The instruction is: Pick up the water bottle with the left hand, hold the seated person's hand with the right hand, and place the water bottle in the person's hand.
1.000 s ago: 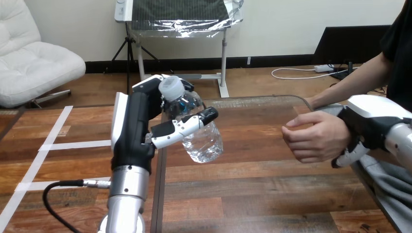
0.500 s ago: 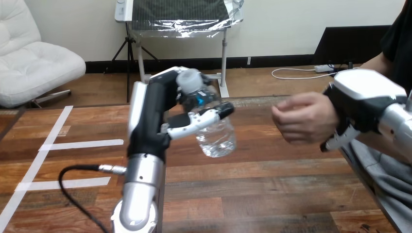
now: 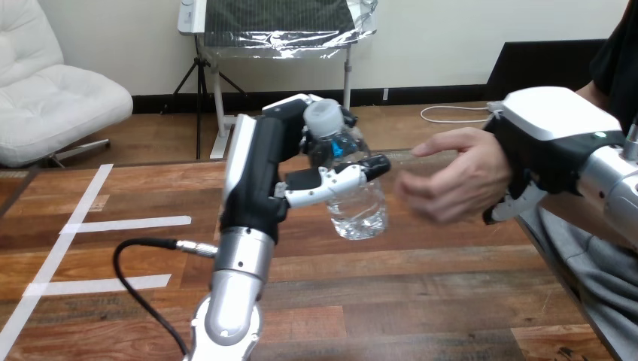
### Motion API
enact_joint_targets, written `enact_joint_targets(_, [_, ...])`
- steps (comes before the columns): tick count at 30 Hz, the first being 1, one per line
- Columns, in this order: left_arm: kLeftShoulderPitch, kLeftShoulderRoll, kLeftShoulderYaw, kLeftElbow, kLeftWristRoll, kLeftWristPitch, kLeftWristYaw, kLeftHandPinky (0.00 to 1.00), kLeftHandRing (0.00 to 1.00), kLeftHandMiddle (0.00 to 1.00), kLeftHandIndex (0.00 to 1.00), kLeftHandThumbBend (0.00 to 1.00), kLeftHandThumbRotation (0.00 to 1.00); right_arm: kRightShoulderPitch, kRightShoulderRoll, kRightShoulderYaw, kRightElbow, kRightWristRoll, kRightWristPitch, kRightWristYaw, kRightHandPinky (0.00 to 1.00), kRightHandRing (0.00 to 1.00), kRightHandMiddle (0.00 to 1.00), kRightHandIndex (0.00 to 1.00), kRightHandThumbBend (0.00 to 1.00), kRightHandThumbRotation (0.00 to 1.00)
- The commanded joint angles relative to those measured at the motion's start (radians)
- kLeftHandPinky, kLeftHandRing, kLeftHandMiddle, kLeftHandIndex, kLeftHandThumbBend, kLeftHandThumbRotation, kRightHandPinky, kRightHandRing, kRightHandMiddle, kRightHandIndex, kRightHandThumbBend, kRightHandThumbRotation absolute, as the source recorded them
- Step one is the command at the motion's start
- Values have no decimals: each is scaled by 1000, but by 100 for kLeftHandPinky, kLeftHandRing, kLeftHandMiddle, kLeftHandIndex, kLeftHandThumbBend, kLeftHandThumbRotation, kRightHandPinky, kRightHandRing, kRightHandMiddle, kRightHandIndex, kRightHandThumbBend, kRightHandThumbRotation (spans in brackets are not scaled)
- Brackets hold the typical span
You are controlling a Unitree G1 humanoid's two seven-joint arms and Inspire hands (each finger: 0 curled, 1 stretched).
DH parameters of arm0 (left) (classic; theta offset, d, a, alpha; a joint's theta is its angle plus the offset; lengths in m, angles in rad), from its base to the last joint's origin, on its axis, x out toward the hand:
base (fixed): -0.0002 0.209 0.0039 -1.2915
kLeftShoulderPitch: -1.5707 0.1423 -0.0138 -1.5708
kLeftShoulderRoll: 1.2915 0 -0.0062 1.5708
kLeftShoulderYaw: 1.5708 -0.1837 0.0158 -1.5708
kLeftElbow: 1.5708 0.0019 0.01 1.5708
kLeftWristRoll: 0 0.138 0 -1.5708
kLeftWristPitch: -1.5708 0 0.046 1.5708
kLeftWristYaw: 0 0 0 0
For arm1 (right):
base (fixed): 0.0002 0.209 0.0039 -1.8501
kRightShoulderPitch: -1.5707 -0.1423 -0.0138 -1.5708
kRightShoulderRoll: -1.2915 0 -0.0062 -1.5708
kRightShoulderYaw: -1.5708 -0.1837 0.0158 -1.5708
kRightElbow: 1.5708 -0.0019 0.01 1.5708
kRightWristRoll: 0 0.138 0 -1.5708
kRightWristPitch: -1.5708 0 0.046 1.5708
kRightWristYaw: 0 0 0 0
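The person's hand [image 3: 451, 180] is blurred, and the right hand [image 3: 553, 135] hides the person's wrist.

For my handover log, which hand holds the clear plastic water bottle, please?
The robot's left hand, curled round the bottle; its right hand grips the person's wrist; the person's hand is empty.

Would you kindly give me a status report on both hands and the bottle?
Left hand shut on water bottle, held above table. Right hand curled round person's wrist. Person's hand beside bottle, not touching; nothing between.

Wooden table [image 3: 421, 301], dark brown planks, grain running across
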Motion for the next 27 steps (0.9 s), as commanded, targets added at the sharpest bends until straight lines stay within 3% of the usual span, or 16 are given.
enact_joint_targets(1, [-94,-64,-18,2,0,5,24,38,40,42,46,67,0,-37,14,-32,-60,-1,-4,-2,32,38,47,46,75,0])
enact_joint_targets(15, [-131,-85,-54,39,-13,16,44,38,39,42,46,67,0,-39,19,-39,-39,30,-115,-53,32,38,46,44,73,0])
enact_joint_targets(27, [-161,-102,-81,62,-11,27,54,38,39,42,46,66,0,-46,20,-41,-29,34,-167,-67,33,37,44,42,78,0])
